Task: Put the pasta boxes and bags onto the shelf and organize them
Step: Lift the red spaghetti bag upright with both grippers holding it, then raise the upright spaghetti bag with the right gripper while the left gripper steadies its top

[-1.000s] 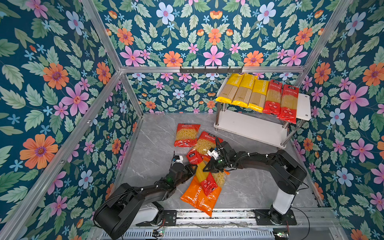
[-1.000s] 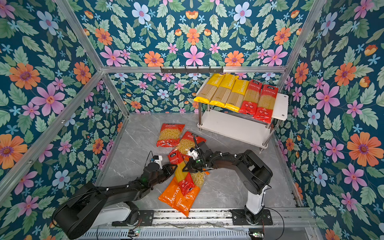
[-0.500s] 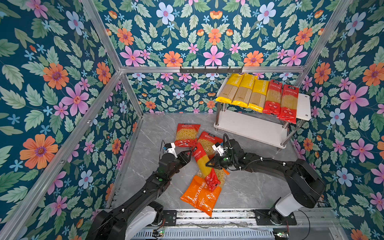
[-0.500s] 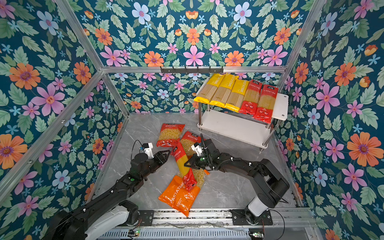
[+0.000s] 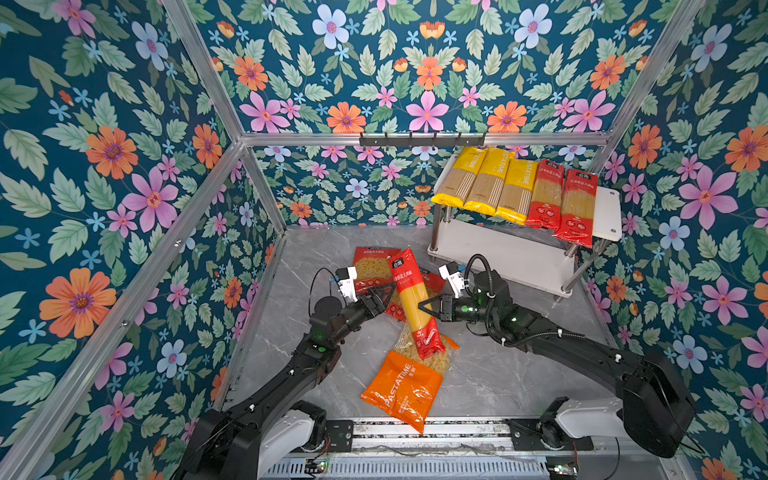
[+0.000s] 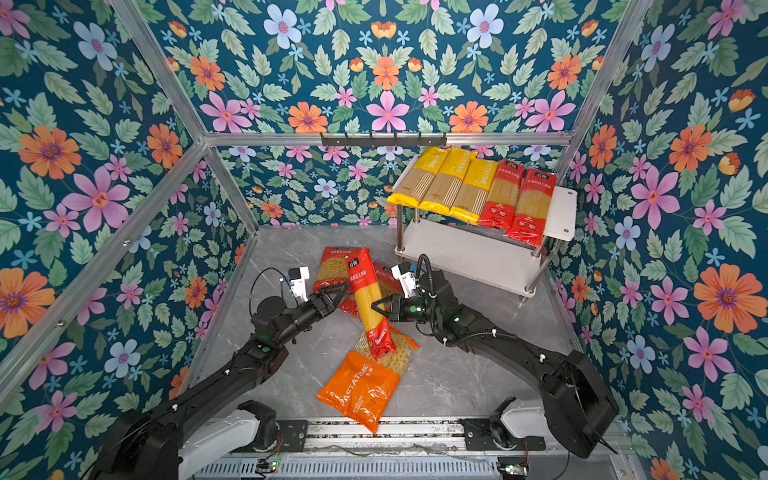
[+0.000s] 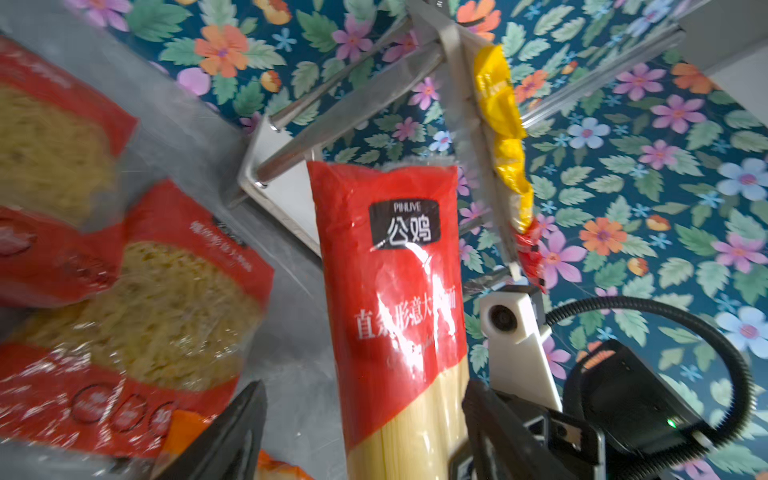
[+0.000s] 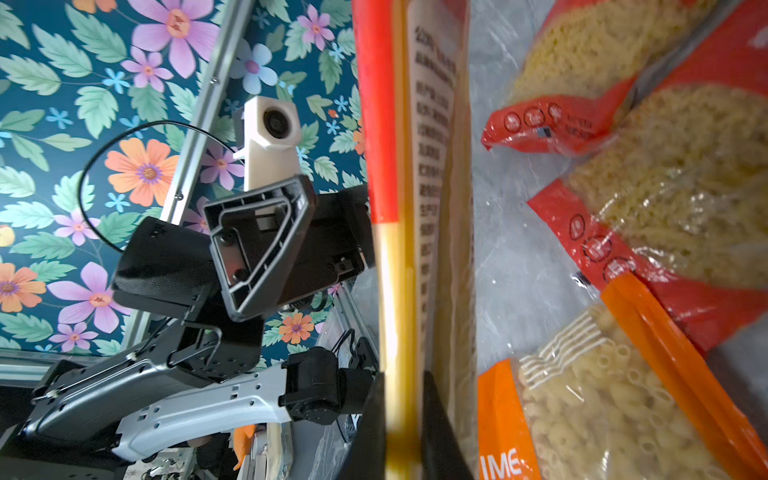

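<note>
right gripper (image 5: 422,309) clamps the red spaghetti pack (image 5: 409,286); left gripper (image 5: 386,296) stands open beside it. next, likely lift it onto the bare end of the shelf (image 5: 606,210).

The orange bag (image 5: 401,388) reads PASTATIME in both top views, as do the yellow packs (image 5: 490,178). In the left wrist view the red spaghetti pack (image 7: 395,291) reads PIHUVE above 公鸡.
</note>
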`<action>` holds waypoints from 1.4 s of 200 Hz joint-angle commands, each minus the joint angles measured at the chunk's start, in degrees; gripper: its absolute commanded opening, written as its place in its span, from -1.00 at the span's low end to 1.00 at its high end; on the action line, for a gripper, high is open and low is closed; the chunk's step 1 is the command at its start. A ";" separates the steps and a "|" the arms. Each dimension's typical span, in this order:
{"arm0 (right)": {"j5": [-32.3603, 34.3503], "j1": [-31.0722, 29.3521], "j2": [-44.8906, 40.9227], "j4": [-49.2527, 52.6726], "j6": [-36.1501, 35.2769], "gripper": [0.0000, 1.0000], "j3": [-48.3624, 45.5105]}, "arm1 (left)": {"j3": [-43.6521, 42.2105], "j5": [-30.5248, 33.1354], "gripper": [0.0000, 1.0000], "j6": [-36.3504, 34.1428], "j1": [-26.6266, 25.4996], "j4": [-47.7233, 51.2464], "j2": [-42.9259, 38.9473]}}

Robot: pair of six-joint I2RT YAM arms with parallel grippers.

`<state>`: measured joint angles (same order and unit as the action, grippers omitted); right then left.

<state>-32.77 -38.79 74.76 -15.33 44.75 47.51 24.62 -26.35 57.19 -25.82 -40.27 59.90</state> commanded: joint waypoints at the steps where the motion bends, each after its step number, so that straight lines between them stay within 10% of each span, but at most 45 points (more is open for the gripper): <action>1: -0.23 0.03 -2.14 -8.33 -1.86 -1.00 1.16 | 1.55 -4.70 0.58 1.14 -1.15 -10.76 2.09; 92: -5.28 0.14 -6.56 -13.44 2.17 -1.00 1.44 | 7.06 -8.28 0.43 1.41 -6.03 -21.00 11.05; 192: -1.45 0.44 -7.64 -14.78 4.93 -0.83 -3.30 | 10.43 -9.05 -0.47 3.21 -6.96 -24.64 14.79; 280: 6.54 0.19 -13.67 -14.65 6.40 0.05 -14.04 | 16.75 -4.87 -0.67 5.13 -7.08 -23.33 17.19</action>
<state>-28.80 -38.44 62.76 -27.24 49.32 35.92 39.05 -34.06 61.34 -32.99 -59.05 76.51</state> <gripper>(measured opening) 0.466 0.280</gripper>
